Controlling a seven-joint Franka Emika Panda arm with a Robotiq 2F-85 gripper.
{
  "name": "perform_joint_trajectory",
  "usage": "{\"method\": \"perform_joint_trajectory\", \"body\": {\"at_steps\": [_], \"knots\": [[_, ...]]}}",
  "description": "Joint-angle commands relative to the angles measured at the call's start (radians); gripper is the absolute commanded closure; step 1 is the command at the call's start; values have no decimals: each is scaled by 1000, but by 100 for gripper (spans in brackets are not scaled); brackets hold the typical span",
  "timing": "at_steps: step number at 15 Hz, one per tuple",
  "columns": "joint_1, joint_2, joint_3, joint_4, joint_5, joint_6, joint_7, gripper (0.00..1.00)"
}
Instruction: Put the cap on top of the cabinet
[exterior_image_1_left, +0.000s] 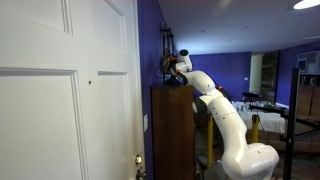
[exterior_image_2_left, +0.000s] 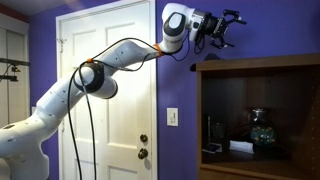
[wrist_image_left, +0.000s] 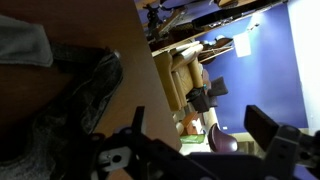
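Note:
The cap, dark grey and floppy, lies on the flat brown top of the cabinet at the left of the wrist view. In an exterior view a dark lump on the top of the cabinet may be the cap. My gripper is open and empty, its fingers apart from the cap and beside it. In both exterior views the gripper hovers just above the cabinet's top. The cap may be in sight in the exterior view from below.
A white panelled door stands next to the cabinet against a purple wall. The cabinet's open shelf holds small items. Tables and chairs fill the room behind.

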Motion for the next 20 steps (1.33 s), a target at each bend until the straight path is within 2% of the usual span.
{"method": "perform_joint_trajectory", "body": {"at_steps": [1,5,7,13,20], "knots": [[-34,3,76,41,24,-18,-86,0],[-57,-60,176,-5,80,17,-335,0],[-62,-84,192,-8,82,-16,-461,0],[-76,-153,227,-18,107,-166,-838,0],[-78,-223,258,-21,175,-423,-1194,0]]}}
